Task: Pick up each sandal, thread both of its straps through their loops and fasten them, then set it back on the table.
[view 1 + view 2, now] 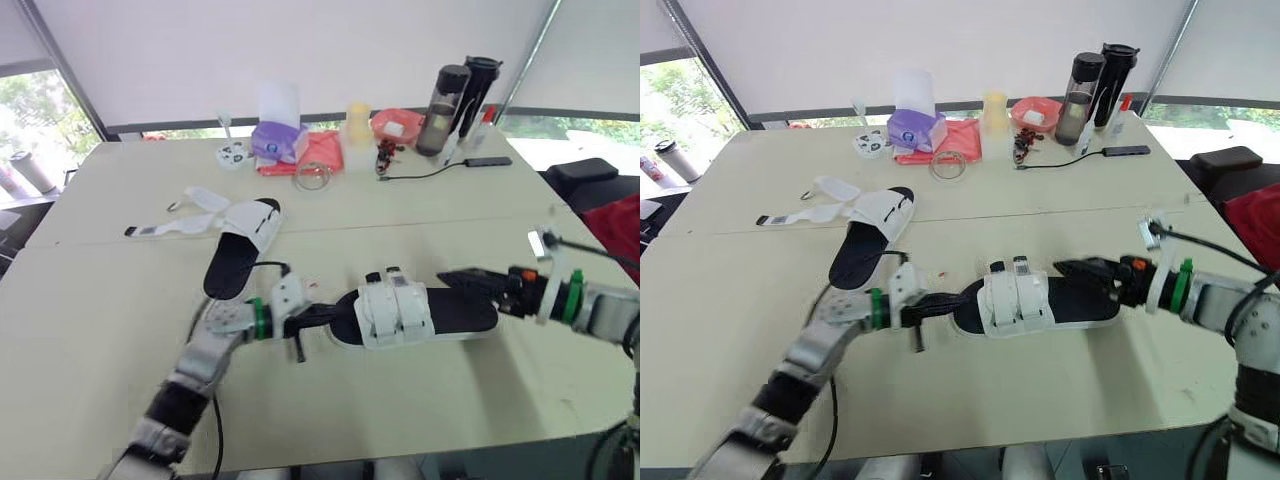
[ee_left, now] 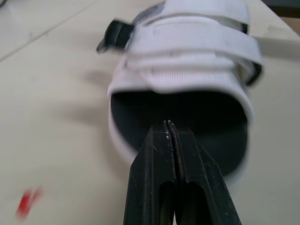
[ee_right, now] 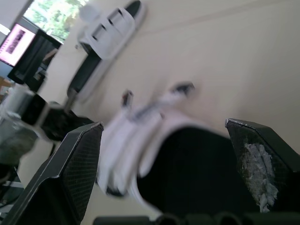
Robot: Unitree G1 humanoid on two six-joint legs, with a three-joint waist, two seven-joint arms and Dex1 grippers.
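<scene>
Left eye view: on the pale beige table (image 1: 90,320), the unfastened black-soled sandal with white fabric straps (image 1: 240,250) lies at the left. Its two straps are splayed open across the tabletop towards the left edge.

Nearer the front, the left gripper (image 1: 322,316) reaches in low. In its wrist view its two black fingers (image 2: 154,154) are pressed together with no gap, gripping nothing, and their tip sits just at the toe end of the fastened sandal (image 1: 415,312). This second sandal lies flat on the table between the two arms, both white straps closed over its black footbed.

At its heel end, the right gripper (image 1: 455,279) is spread wide. Its wrist view shows the heel lying between the parted fingers (image 3: 77,159). Whether they touch the sole cannot be told.

Along the far edge stands a row of containers:
- A purple cardboard tissue box (image 1: 278,142) has a white tissue (image 1: 279,103) standing up out of its top.
- A clear glass bowl (image 1: 313,176) sits in front of a red cloth (image 1: 327,150). Its contents cannot be made out.
- A pale yellow plastic bottle (image 1: 357,135) stands upright.
- A shallow red bowl (image 1: 412,120) holds a small white object (image 1: 394,129).
- A dark translucent bottle (image 1: 443,97) and a black tumbler (image 1: 479,85) stand side by side at the right. Their contents are not visible.
</scene>
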